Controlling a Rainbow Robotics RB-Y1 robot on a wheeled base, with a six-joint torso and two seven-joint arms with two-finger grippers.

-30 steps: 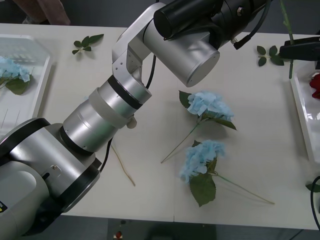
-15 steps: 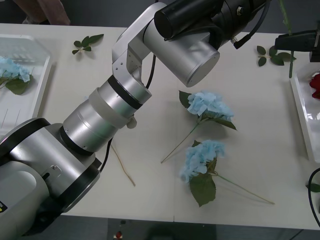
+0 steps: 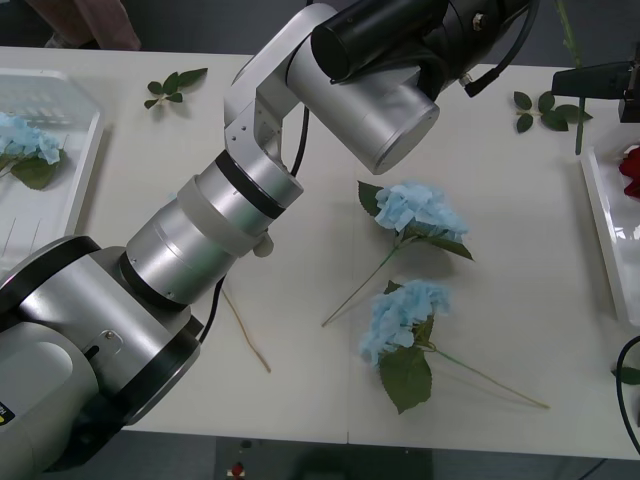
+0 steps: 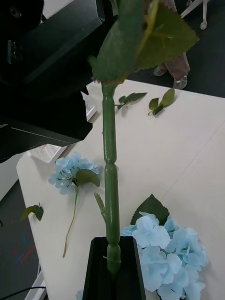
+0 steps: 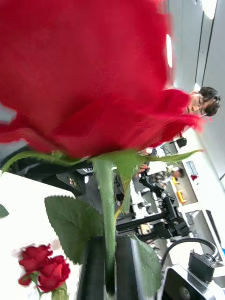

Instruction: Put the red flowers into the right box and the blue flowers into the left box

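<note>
Near the right box (image 3: 612, 215), both black grippers clamp one red rose (image 5: 89, 70): the left gripper (image 5: 108, 262) pinches the stem below the bloom, the right gripper (image 4: 112, 262) lower down. Two blue flowers (image 3: 418, 210) lie mid-table (image 3: 500, 150).

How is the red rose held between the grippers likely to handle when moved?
Probably top-heavy: the red rose has a big bloom above the left gripper. Its stem looks stiff, standing straight from the right gripper, so little droop. Likely light, given that thin stem.
</note>
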